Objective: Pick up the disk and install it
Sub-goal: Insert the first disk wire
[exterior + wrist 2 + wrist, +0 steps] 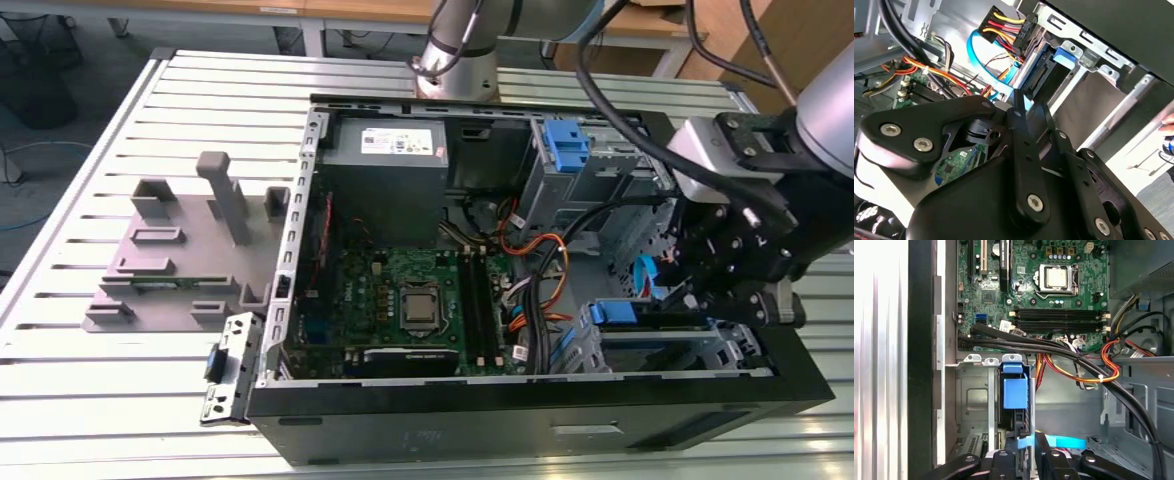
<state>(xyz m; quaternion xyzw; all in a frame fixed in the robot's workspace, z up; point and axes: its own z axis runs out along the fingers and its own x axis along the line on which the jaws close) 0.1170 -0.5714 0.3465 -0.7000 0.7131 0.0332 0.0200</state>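
Note:
The disk (pixel 1015 390) stands edge-on in the drive cage of the open computer case (pixel 287 300), its blue carrier tab facing the camera. In the exterior view the disk (pixel 625 313) lies in the lower bay at the view's right. My gripper (pixel 1027 437) hovers at the disk's rear end, fingers drawn close together, with a light-blue data cable (pixel 1069 442) passing just behind them. In the second wrist view the gripper (pixel 1028 107) points at the disk (pixel 1051 67) and its connector edge. Whether the fingertips touch the disk is hidden.
Black, orange and yellow cables (pixel 1074 357) cross between the motherboard (pixel 1054 290) and the cage. A power plug (pixel 1009 30) hangs beside the bay. A bare blue bracket (pixel 567 145) and a grey power supply (pixel 387 150) sit at the case's far end. A grey fixture (pixel 187 250) stands outside.

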